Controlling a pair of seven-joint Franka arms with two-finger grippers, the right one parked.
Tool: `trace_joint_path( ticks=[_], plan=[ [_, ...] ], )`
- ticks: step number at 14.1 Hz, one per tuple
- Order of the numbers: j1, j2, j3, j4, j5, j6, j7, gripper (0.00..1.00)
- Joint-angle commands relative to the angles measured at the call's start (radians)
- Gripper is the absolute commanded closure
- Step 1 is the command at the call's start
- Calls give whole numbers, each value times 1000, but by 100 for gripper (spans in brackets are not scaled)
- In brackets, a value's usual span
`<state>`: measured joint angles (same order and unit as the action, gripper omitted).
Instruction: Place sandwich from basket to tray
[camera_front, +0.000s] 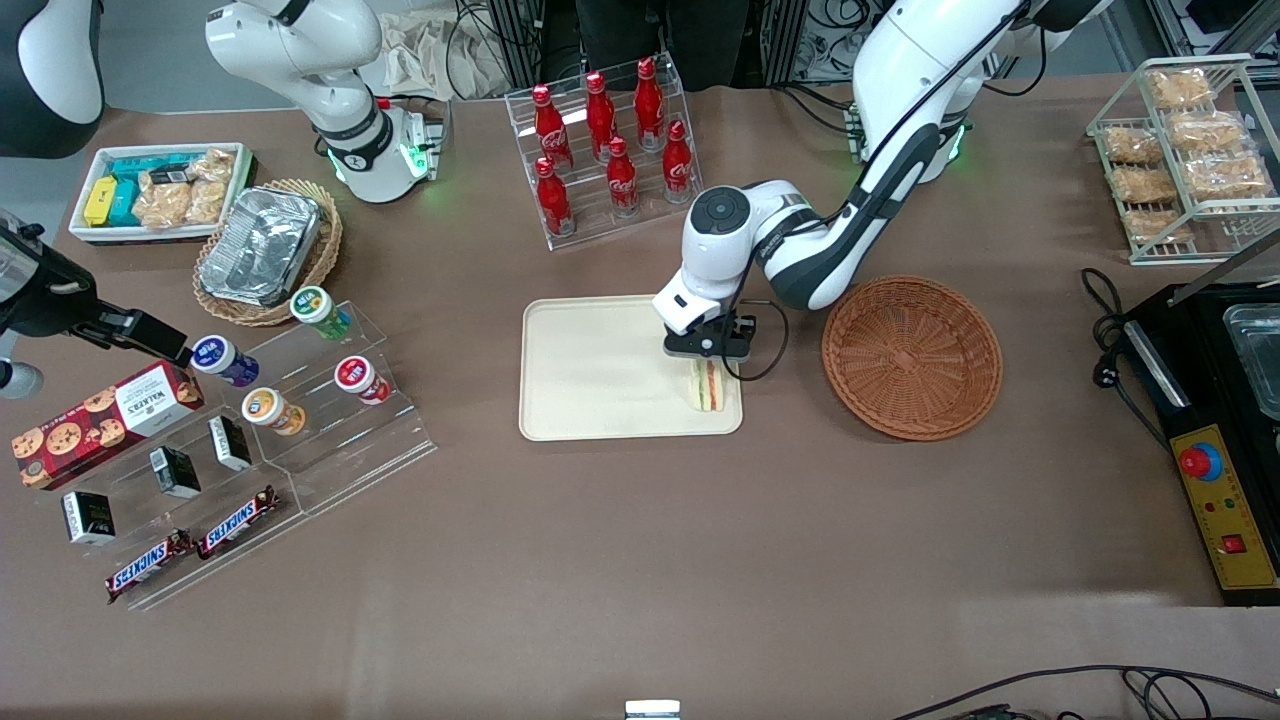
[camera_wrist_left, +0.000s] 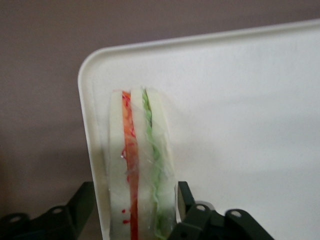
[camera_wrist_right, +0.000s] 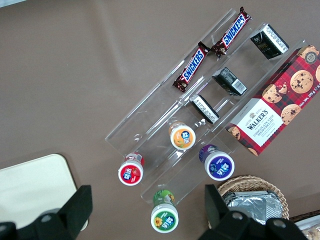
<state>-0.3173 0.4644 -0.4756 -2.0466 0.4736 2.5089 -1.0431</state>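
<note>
One sandwich (camera_front: 709, 386) stands on edge on the tray (camera_front: 590, 370), at the tray corner nearest the front camera on the working arm's end; its white bread and its orange-red and green filling layers show plainly in the left wrist view, where the sandwich (camera_wrist_left: 141, 165) lies just inside the tray's (camera_wrist_left: 240, 100) rounded rim; the gripper (camera_front: 708, 352) hangs directly above the sandwich in the front view, pointing down; in the wrist view the gripper (camera_wrist_left: 136, 210) has one black finger (camera_wrist_left: 184, 196) beside the green-filled slice and the other outside the tray's edge, so the fingers sit spread on either side of the wedge, with the nearer pad just beside the bread; whether that pad presses the bread I cannot tell; the round reddish-brown basket (camera_front: 912, 357) rests on the brown table (camera_front: 640, 560) just beside the tray, toward the working arm's end, and nothing lies in it; the working arm reaches over the gap between basket and tray; farther from the front camera than the tray, a clear rack holds red bottles (camera_front: 610, 145); toward the parked arm's end stand a tiered clear stand with small round tubs (camera_front: 360, 378), two Snickers bars (camera_front: 190, 548) and a red biscuit box (camera_front: 105, 422).
</note>
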Motion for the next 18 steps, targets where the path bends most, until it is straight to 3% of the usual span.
trace_joint_path(
  ticks=[1, 5, 10, 13, 15, 17, 18],
  plan=[
    [6, -123, 0, 14, 7, -134, -67, 1],
    [56, -272, 0, 81, -13, -376, -34, 1],
    [187, -380, -3, 83, -59, -464, 200, 1],
    [297, -447, -3, 80, -168, -530, 429, 0],
    [366, -504, 0, 68, -291, -551, 625, 0],
    [379, -552, 32, 54, -316, -564, 692, 0],
    [354, -578, 92, 43, -317, -562, 699, 0]
  ],
)
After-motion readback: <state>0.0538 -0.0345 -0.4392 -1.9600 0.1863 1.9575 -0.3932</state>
